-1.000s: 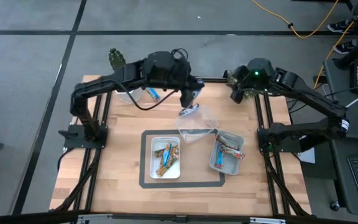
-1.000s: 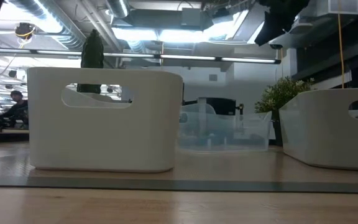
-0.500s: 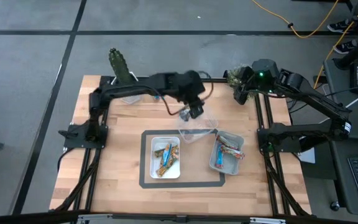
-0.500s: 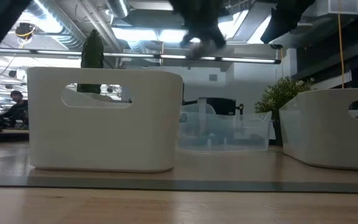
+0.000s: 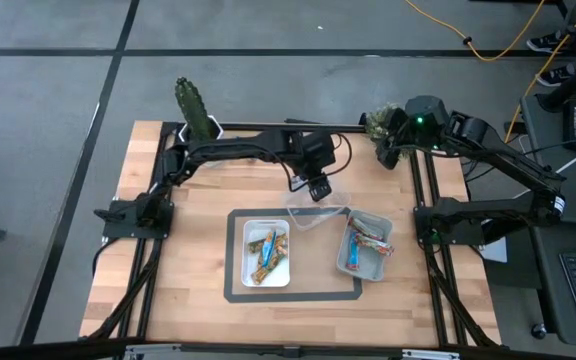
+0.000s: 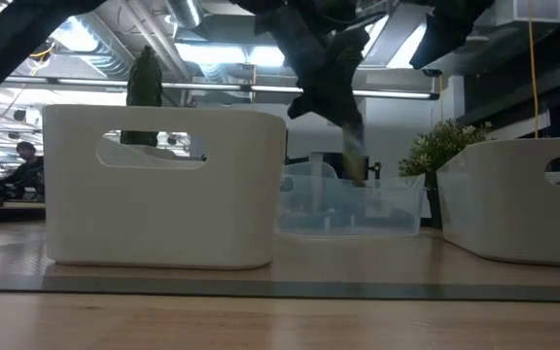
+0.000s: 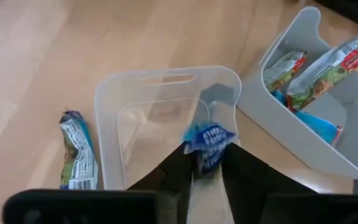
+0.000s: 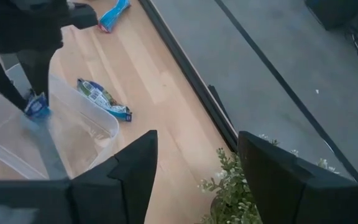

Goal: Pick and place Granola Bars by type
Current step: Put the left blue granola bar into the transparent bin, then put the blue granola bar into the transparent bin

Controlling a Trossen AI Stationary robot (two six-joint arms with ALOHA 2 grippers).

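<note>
directly over clear bin [image 7: 166, 106], left gripper [image 7: 205, 163]

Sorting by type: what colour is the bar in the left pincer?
Blue wrapper with white lettering; clearest in the left wrist view.

Clear bin [image 5: 318, 214] as landmark. Its open top is occupied by the left gripper [image 7: 205, 163], which holds a blue bar [image 7: 207, 140] over its interior. Just beside the bin's right wall stands a grey tray [image 5: 363, 247] of bars; near its front left, a white tray [image 5: 266, 252]. A loose bar [image 7: 74, 151] lies on the table [image 5: 183, 270] against the bin's outer wall. Bare wood stretches in front of the trays.
</note>
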